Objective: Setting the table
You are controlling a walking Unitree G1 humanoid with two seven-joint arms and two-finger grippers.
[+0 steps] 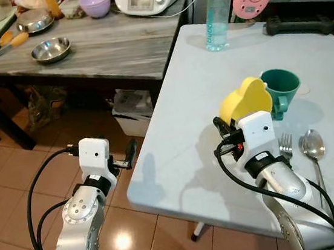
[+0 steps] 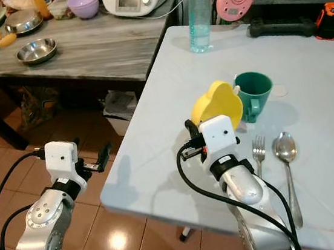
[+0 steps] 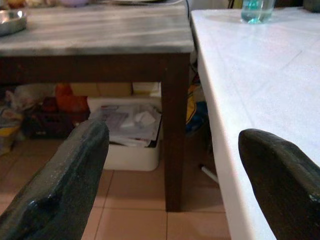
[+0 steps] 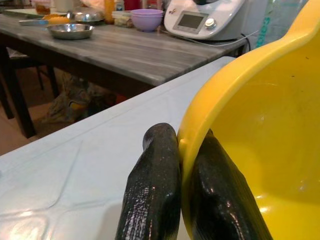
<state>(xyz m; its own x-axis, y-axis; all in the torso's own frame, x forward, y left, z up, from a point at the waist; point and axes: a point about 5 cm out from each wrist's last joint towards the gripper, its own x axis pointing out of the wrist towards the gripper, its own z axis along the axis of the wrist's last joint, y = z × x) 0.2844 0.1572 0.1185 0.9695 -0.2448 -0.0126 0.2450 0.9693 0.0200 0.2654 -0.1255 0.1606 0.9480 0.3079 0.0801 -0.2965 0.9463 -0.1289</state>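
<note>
One yellow bowl [image 1: 244,98], one green mug [image 1: 281,88], one fork [image 1: 286,145], one spoon [image 1: 313,146].

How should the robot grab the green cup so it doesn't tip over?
Probably by the rim. The green cup stands upright with its mouth open, so one finger could go inside and one outside the wall. Come from above on the side away from the yellow bowl, which the right gripper is holding by its rim close beside the cup. Its handle looks small and partly hidden.
</note>
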